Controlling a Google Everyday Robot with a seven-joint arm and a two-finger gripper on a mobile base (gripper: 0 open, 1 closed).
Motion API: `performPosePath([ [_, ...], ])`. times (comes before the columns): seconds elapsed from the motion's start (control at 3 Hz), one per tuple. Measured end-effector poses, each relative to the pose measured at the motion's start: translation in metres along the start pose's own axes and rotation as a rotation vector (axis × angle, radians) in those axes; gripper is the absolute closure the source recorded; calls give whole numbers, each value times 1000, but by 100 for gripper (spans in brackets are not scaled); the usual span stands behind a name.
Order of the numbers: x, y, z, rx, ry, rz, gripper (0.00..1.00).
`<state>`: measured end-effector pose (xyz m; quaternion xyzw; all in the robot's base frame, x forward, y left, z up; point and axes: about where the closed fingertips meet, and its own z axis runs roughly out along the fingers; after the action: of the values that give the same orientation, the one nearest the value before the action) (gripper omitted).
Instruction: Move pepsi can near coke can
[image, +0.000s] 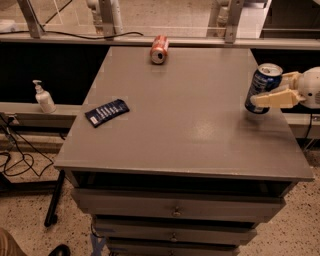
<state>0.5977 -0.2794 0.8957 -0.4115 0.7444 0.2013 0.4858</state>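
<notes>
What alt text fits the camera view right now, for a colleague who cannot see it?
The robot's hand grips the tilted pepsi can at the right edge of a grey table. The coke can lies on its side at the far edge, well apart; a dark blue packet lies flat near the left edge.
</notes>
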Motion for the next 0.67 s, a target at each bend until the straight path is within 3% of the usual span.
performPosePath([
  [0.33,-13,-1,12,-16,-37,-31,100],
  [0.67,-42,-18,41,-4,-105,-17,100],
])
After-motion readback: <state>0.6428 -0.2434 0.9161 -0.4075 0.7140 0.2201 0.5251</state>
